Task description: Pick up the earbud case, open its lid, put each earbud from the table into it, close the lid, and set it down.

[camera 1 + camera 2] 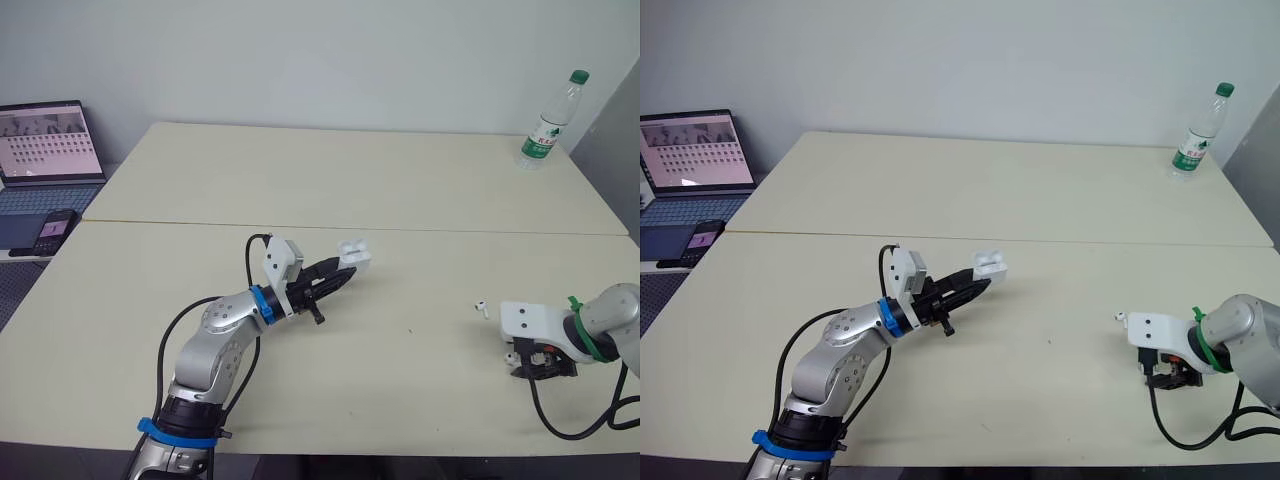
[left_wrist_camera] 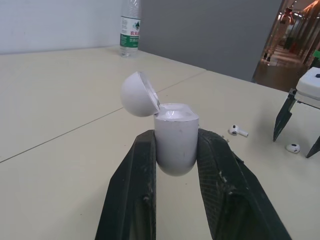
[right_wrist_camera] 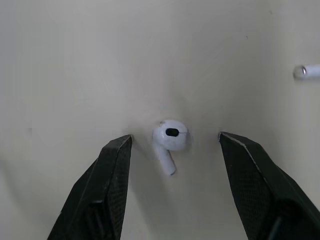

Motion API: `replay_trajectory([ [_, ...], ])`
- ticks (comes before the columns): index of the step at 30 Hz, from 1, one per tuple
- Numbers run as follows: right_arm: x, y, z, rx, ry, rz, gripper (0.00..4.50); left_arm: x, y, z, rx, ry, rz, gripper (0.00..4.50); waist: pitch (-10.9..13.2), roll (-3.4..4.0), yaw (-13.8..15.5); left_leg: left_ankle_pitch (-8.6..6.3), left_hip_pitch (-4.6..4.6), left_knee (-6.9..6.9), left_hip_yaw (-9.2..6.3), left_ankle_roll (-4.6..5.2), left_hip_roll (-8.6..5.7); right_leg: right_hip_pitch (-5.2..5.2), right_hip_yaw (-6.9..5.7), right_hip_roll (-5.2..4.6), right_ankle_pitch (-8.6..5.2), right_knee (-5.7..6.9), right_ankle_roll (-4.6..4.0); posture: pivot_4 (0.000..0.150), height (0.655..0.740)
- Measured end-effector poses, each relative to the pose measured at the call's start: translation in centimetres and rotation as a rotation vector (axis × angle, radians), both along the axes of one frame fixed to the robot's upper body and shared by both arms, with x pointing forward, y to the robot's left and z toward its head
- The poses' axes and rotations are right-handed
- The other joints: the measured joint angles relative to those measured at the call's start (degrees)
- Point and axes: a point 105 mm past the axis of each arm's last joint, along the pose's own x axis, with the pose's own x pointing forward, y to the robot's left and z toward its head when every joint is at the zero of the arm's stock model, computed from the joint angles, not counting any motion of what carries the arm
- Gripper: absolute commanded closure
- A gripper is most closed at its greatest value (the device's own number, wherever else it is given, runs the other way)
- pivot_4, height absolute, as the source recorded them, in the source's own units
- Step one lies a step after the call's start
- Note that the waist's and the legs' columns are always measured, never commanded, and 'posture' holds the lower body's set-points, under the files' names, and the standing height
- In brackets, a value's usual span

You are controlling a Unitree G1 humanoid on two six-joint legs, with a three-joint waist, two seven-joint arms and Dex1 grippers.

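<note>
Earbud (image 3: pixel 171 135) on the table (image 1: pixel 420 180), lower right of the frame, and the right gripper (image 3: pixel 173 137) is down over it, jaws wide apart, one finger on either side, neither touching it. Just up and left of that, the second earbud (image 1: pixel 481 308) lies alone on the tabletop, near the gripper but apart from it. Centre of the frame: the left gripper (image 1: pixel 341 276) has its jaws clamped on the case (image 2: pixel 175 145), held above the tabletop, body upright between the fingers, lid (image 2: pixel 138 95) flipped open and tipped back. Far upper right, a bottle (image 1: pixel 548 120) stands near the table's edge. Far upper left, off the table, an open laptop (image 1: pixel 50 140) with a phone (image 1: pixel 58 224) in front of it.
</note>
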Motion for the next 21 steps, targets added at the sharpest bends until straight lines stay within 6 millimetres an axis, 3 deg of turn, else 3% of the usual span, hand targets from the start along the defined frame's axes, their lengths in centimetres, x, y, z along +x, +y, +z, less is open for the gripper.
replay_trajectory([
  [4,-0.1,0.0,0.0,-0.015,-0.002,-0.111,1.66,0.0,0.0,0.0,-0.001,0.001,-0.001,3.71,0.00,-0.03,0.04,0.00,-0.02,0.00,0.00,0.00,-0.03,0.00,-0.02,-0.02,0.00,-0.04,0.00,0.150,0.7362],
  [21,-0.5,1.2,0.0,0.022,-0.014,-0.271,1.66,0.3,0.0,-0.8,0.003,0.016,0.006,3.71,-0.07,-0.20,-0.15,0.00,-0.04,-0.03,-0.11,0.01,0.10,-0.04,-0.07,0.14,-0.01,-0.03,-0.02,0.150,0.7362],
])
